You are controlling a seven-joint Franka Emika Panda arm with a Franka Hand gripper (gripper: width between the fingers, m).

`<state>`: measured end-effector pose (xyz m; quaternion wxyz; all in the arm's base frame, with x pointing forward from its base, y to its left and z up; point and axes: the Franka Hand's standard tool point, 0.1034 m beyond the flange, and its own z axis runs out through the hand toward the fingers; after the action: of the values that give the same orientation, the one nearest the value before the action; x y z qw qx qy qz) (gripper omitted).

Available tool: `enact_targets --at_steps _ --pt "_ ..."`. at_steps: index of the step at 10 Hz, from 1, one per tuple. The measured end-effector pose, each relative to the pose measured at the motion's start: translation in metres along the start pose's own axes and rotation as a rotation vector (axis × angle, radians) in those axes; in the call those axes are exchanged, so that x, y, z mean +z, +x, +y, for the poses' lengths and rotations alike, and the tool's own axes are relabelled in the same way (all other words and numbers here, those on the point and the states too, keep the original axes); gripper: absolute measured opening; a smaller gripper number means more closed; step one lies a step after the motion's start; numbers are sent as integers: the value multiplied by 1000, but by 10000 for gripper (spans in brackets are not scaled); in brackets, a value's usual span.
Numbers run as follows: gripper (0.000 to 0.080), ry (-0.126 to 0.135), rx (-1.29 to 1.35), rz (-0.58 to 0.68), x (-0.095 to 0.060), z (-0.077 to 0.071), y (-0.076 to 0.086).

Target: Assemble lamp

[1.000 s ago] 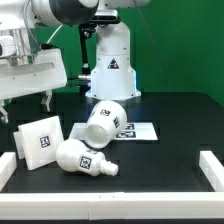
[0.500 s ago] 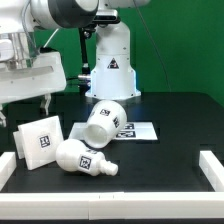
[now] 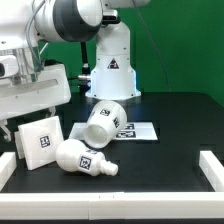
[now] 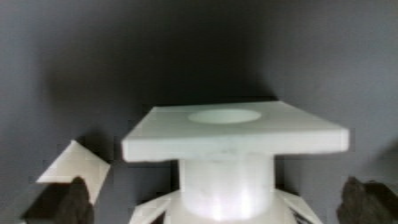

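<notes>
In the exterior view the square lamp base point(image 3: 40, 140) stands tilted at the left. The rounded bulb point(image 3: 84, 158) lies on its side in front of it. The tapered shade point(image 3: 103, 118) lies on its side behind them. My gripper point(image 3: 27, 115) hangs just above the base, holding nothing. In the wrist view the base point(image 4: 231, 132) shows as a white square plate with a round socket, and a white column with small ribs runs from it between my open gripper point(image 4: 222, 205). The dark fingertips point(image 4: 68, 198) stand wide on both sides, clear of it.
The marker board point(image 3: 138, 131) lies flat under and beside the shade. The white robot pedestal point(image 3: 111, 65) stands behind it. Low white rails sit at the front left point(image 3: 6, 170) and front right point(image 3: 210, 165) of the black table.
The arm has swung toward the exterior view's right and come down a little, so the gripper is now over the base. The three lamp parts have not moved.
</notes>
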<state>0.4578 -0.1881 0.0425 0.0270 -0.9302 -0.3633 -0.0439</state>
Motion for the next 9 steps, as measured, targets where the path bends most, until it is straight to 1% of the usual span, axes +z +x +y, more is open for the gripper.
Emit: enact_targets --at_steps 4,7,8,9 --pt "700 22 21 -9 13 -9 1" --pt "700 26 26 -11 15 -10 -1" --pt "590 26 27 -11 15 -10 -1" --pt "453 26 27 -11 15 -10 -1"
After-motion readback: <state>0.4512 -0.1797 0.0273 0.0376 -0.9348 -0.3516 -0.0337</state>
